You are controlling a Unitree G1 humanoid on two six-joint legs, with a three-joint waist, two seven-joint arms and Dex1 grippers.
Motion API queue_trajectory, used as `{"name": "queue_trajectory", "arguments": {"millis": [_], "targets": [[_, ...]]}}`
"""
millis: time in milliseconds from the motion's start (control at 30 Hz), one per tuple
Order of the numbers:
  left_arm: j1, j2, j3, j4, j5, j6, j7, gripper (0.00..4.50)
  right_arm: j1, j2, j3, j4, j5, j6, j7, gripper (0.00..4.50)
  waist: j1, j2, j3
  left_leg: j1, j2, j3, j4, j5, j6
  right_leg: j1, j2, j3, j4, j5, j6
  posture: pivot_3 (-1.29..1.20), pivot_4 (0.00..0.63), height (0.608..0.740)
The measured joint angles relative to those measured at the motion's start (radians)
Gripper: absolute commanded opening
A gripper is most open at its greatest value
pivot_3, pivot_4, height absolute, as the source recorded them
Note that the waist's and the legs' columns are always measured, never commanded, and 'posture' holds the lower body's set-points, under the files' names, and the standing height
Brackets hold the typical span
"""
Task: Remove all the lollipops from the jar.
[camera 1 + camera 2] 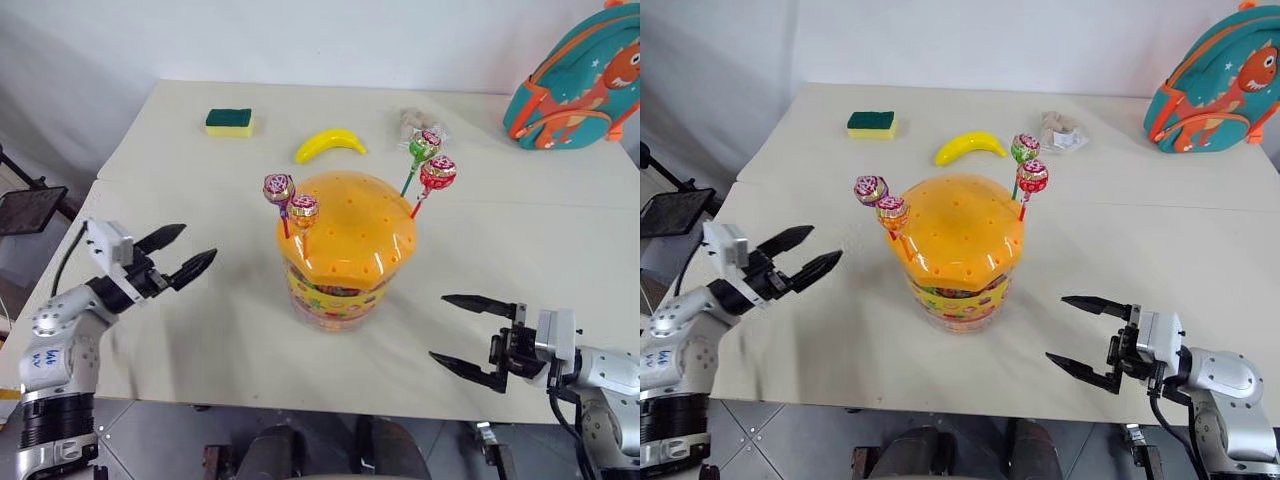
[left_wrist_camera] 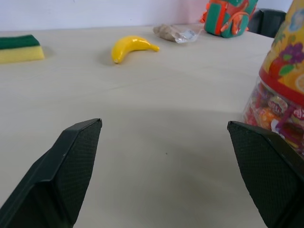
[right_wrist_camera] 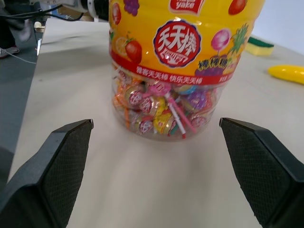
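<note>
Colours on the pale cream table [image 1: 520, 250], as you see them.
You have the jar [image 1: 340, 270] with a translucent orange dotted lid, a yellow and red fruit-print label, and clear walls showing mixed pink, purple and orange wrappers. Lollipops [image 1: 290, 200] stuck in the lid: purple, orange, green and red heads. Behind sit a yellow banana [image 1: 330, 143], a green-over-yellow sponge [image 1: 229, 122], a clear bag of brownish snacks [image 1: 415, 122] and a teal backpack [image 1: 580, 85] with an orange dinosaur. Both grippers carry black fingers.

Bare table [image 1: 200, 330] flanks the jar [image 1: 345, 250]; banana [image 1: 330, 143] lies well behind.
</note>
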Motion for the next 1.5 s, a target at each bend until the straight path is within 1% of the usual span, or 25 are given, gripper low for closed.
{"name": "queue_trajectory", "arguments": {"millis": [133, 233, 300, 367, 433, 500, 600, 667, 733, 833, 900, 1000, 1133, 1233, 1333, 1433, 1500], "targets": [[-0.011, 0.027, 0.003, 0.011, 0.013, -0.023, -0.02, 4.5, -0.014, 0.0, 0.0, -0.002, 0.005, 0.007, -0.01, 4.47, 0.001, 0.0, 0.0, 0.0, 0.0, 0.0, 0.0, 0.0, 0.0, 0.0, 0.0, 0.0, 0.0, 0.0, 0.0, 0.0, 0.15, 0.74], [0.037, 0.069, 0.059, -0.011, -0.055, 0.02, -0.078, 4.5, 0.0, -0.008, -0.023, -0.054, 0.075, 0.086, -0.053, 4.47, -0.001, 0.0, 0.0, -0.001, 0.0, -0.001, -0.001, 0.0, 0.0, -0.001, -0.001, 0.0, -0.001, 0.0, 0.0, 0.0, 0.15, 0.74], [0.077, 0.114, 0.105, -0.048, -0.15, 0.11, -0.132, 4.5, 0.007, -0.043, -0.082, -0.11, 0.161, 0.176, -0.107, 4.47, -0.003, 0.0, 0.001, -0.002, 0.0, -0.001, 0.0, 0.0, 0.0, -0.001, -0.002, 0.0, -0.001, 0.0, 0.0, 0.0, 0.15, 0.74], [0.116, 0.214, 0.189, -0.108, -0.3, 0.263, -0.195, 4.5, 0.007, -0.131, -0.206, -0.169, 0.288, 0.293, -0.173, 4.47, -0.004, -0.001, 0.002, -0.002, 0.001, -0.003, 0.001, 0.0, 0.0, -0.001, -0.002, 0.0, -0.001, 0.0, 0.0, 0.0, 0.15, 0.74], [0.119, 0.294, 0.268, -0.158, -0.41, 0.378, -0.223, 4.5, -0.01, -0.162, -0.294, -0.207, 0.37, 0.353, -0.216, 4.47, -0.001, -0.002, 0.001, -0.001, 0.002, -0.004, 0.001, -0.001, -0.001, 0.001, -0.002, 0.0, -0.004, -0.001, -0.002, 0.0, 0.15, 0.74], [0.122, 0.35, 0.294, -0.189, -0.471, 0.45, -0.262, 4.5, -0.02, -0.162, -0.312, -0.221, 0.402, 0.376, -0.214, 4.47, 0.004, 0.0, 0.001, 0.001, 0.002, -0.005, 0.001, -0.004, -0.006, 0.002, -0.002, 0.0, -0.005, -0.001, -0.002, 0.0, 0.15, 0.74], [0.124, 0.389, 0.288, -0.189, -0.485, 0.496, -0.316, 4.5, -0.039, -0.136, -0.294, -0.191, 0.401, 0.375, -0.167, 4.47, 0.003, 0.001, 0.001, 0.001, 0.002, -0.003, 0.001, -0.003, -0.005, 0.001, -0.002, 0.0, -0.003, -0.001, -0.003, 0.0, 0.15, 0.74], [0.104, 0.392, 0.272, -0.18, -0.484, 0.497, -0.342, 4.5, -0.061, -0.103, -0.279, -0.161, 0.398, 0.357, -0.115, 4.47, 0.0, 0.001, 0.001, 0.001, 0.002, -0.002, 0.0, -0.001, -0.002, 0.0, -0.001, 0.0, -0.002, -0.001, -0.003, 0.0, 0.15, 0.74], [0.08, 0.392, 0.25, -0.18, -0.482, 0.495, -0.353, 4.5, -0.071, -0.093, -0.256, -0.132, 0.384, 0.329, -0.041, 4.47, -0.001, 0.001, 0.001, 0.0, 0.002, -0.002, 0.0, -0.001, -0.002, 0.0, 0.0, 0.0, -0.001, -0.001, -0.003, 0.0, 0.15, 0.74], [0.037, 0.386, 0.209, -0.203, -0.478, 0.492, -0.359, 4.5, -0.094, -0.08, -0.229, -0.087, 0.383, 0.305, 0.099, 4.47, 0.0, 0.001, 0.001, 0.0, 0.002, -0.001, -0.001, -0.001, -0.001, 0.0, 0.0, 0.0, -0.001, -0.001, -0.002, 0.0, 0.15, 0.74], [0.017, 0.381, 0.193, -0.212, -0.489, 0.501, -0.361, 4.5, -0.107, -0.08, -0.227, -0.072, 0.383, 0.305, 0.133, 4.47, -0.001, 0.001, 0.001, 0.0, 0.002, -0.001, -0.001, -0.001, -0.001, 0.0, 0.0, 0.0, -0.001, -0.001, -0.002, 0.0, 0.15, 0.74], [-0.02, 0.375, 0.152, -0.219, -0.493, 0.514, -0.371, 4.5, -0.117, -0.08, -0.223, -0.067, 0.384, 0.312, 0.147, 4.47, 0.0, 0.0, 0.001, 0.0, 0.002, -0.001, -0.001, -0.001, -0.001, 0.0, 0.0, 0.0, -0.001, -0.001, -0.002, 0.0, 0.15, 0.74], [-0.234, 0.254, 0.049, -0.233, -0.492, 0.487, -0.312, 4.5, -0.146, -0.081, -0.207, -0.048, 0.385, 0.338, 0.161, 4.47, 0.009, 0.0, 0.002, -0.001, 0.001, -0.003, 0.003, -0.001, 0.0, 0.001, 0.0, 0.0, 0.001, 0.0, -0.001, 0.0, 0.15, 0.74], [-0.328, 0.202, -0.006, -0.237, -0.488, 0.484, -0.283, 4.5, -0.162, -0.079, -0.206, -0.049, 0.4, 0.357, 0.146, 4.47, 0.003, -0.001, 0.002, -0.001, 0.0, -0.002, 0.003, -0.001, 0.0, 0.0, 0.001, 0.0, 0.001, 0.0, -0.001, 0.0, 0.15, 0.74], [-0.365, 0.173, -0.086, -0.239, -0.48, 0.489, -0.284, 4.5, -0.177, -0.071, -0.202, -0.067, 0.402, 0.371, 0.13, 4.47, -0.003, -0.001, 0.002, -0.001, 0.0, 0.0, 0.002, -0.001, 0.0, -0.001, 0.006, 0.0, 0.001, 0.0, -0.001, 0.0, 0.15, 0.74], [-0.382, 0.16, -0.13, -0.232, -0.449, 0.488, -0.299, 4.5, -0.189, -0.059, -0.198, -0.079, 0.399, 0.369, 0.123, 4.47, -0.002, -0.001, 0.002, -0.001, 0.001, 0.0, 0.003, 0.0, 0.0, 0.0, 0.008, 0.0, 0.001, 0.0, -0.001, 0.0, 0.15, 0.74], [-0.402, 0.135, -0.158, -0.225, -0.435, 0.485, -0.306, 4.1, -0.196, -0.057, -0.196, -0.082, 0.399, 0.37, 0.116, 4.5, 0.002, -0.001, 0.002, -0.001, 0.001, 0.0, 0.004, 0.0, 0.0, 0.0, 0.007, 0.001, 0.001, 0.0, 0.0, 0.0, 0.15, 0.74]]}}
